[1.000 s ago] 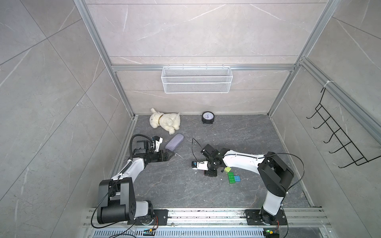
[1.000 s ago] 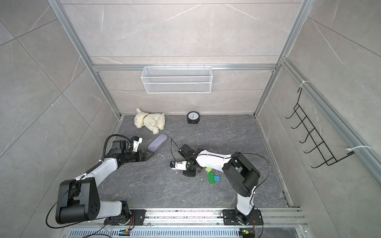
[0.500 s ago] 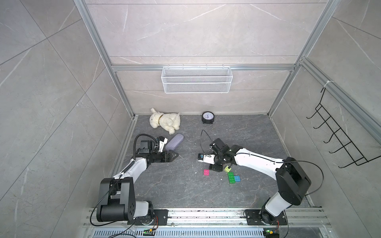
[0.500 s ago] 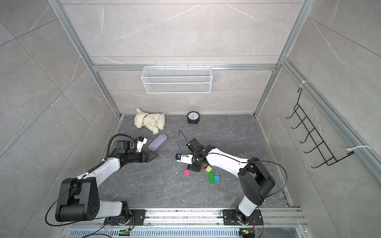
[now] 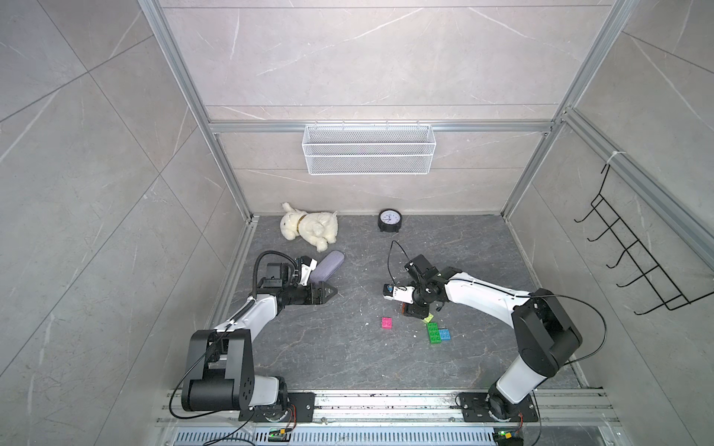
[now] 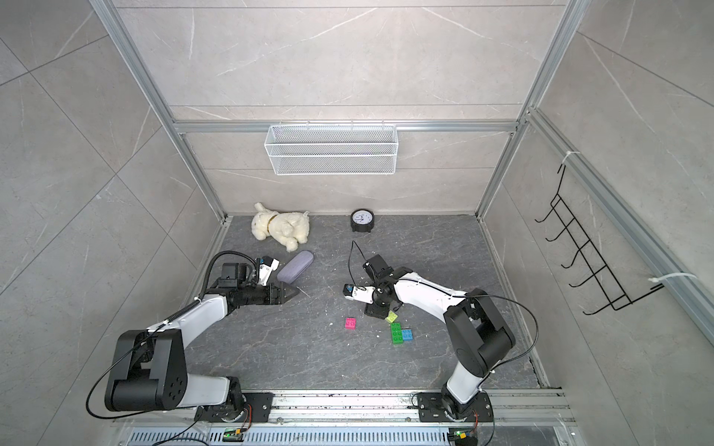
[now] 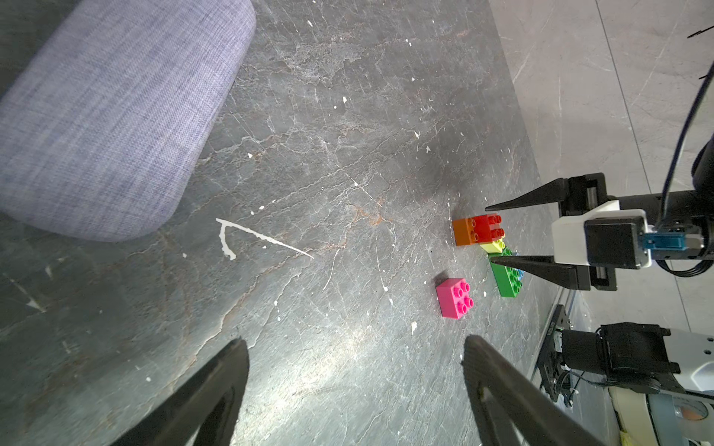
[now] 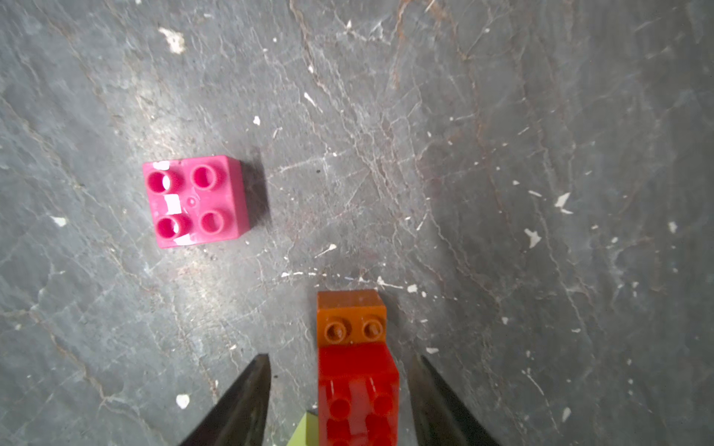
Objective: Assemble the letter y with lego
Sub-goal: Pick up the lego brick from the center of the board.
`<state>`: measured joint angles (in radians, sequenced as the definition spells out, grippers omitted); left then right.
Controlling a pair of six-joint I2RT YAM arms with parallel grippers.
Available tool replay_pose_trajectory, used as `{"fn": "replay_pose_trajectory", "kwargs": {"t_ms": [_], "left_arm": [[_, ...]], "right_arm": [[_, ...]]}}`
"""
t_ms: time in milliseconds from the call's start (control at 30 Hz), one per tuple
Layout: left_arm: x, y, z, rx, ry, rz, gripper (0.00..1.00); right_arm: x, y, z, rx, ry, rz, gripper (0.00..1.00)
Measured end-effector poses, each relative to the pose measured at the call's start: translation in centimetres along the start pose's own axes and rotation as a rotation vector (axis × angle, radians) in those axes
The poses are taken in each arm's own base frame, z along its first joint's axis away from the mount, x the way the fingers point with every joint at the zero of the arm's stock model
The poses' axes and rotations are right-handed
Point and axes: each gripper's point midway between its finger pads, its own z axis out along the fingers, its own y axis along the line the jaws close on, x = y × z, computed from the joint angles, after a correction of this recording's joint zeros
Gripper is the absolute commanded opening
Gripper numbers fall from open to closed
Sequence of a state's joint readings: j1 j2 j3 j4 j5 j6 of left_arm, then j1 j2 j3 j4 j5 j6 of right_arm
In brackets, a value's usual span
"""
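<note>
Scuffed grey floor (image 5: 328, 359), tiled walls (image 5: 347, 58), pink brick (image 5: 387, 323)

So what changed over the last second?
The right gripper let go of the pink brick, which now lies alone, opened, and shifted right; its jaws straddle the red brick beside the orange brick without touching. The left gripper crept slightly toward the centre, still open and empty. The green brick, blue brick, lilac case and clock stayed put.
</note>
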<state>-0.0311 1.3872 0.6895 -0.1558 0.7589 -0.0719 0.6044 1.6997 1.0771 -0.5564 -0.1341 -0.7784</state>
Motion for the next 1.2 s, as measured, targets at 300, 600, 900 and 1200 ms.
{"fn": "replay_pose_trajectory", "kwargs": {"t_ms": [300, 600, 900, 1200], "left_arm": [[0.0, 0.4, 0.0, -0.021, -0.001, 0.0, 0.9], [0.0, 0.4, 0.0, -0.025, -0.001, -0.001, 0.9], [0.0, 0.5, 0.0, -0.026, 0.0, -0.002, 0.9], [0.1, 0.6, 0.1, -0.028, 0.003, -0.005, 0.9]], "right_arm": [[0.8, 0.0, 1.6, -0.023, 0.044, 0.006, 0.55], [0.6, -0.4, 2.6, -0.04, 0.047, 0.008, 0.46], [0.3, -0.4, 2.6, -0.046, 0.032, 0.004, 0.36], [0.1, -0.3, 2.5, -0.053, 0.026, -0.009, 0.31]]}}
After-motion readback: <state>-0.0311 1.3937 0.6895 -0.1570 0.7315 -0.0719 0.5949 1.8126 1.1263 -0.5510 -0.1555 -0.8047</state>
